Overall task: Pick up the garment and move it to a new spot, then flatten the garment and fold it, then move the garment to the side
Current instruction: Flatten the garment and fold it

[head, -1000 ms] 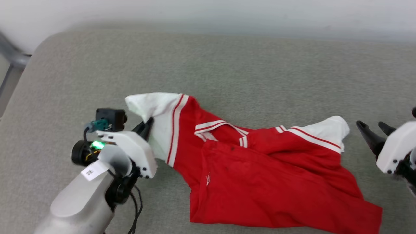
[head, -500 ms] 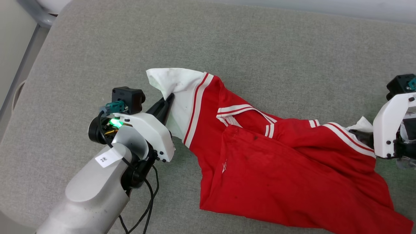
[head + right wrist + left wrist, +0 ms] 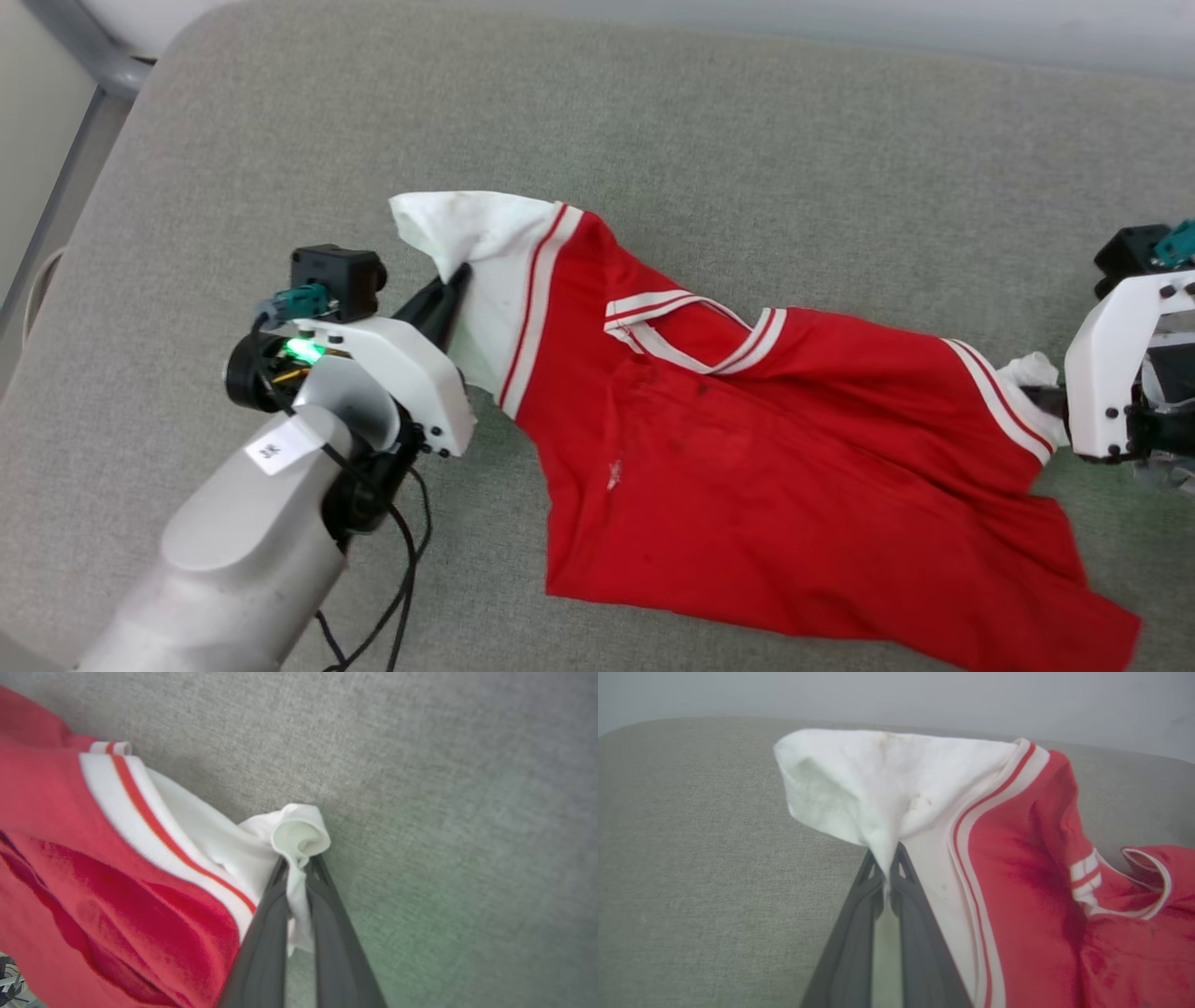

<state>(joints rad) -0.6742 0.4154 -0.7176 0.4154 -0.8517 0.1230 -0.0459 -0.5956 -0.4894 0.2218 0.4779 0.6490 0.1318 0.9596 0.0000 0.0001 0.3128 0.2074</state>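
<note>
Left gripper [image 3: 456, 278]: fingers pinched shut on the white left-hand sleeve [image 3: 859, 788], cloth bunched between the tips.

Garment [image 3: 747, 467]: red jersey with white striped trim. It lies spread and creased on the grey fabric surface [image 3: 747, 140] between the two grippers, with the collar on the far side and the hem on the near side.

Right gripper [image 3: 1044, 399]: fingers clamped on the white right-hand sleeve [image 3: 210, 844], a fold of cloth curled over the tips.

Left claw [image 3: 888, 861] clamped; right claw [image 3: 299, 863] clamped; arms spread apart.
</note>
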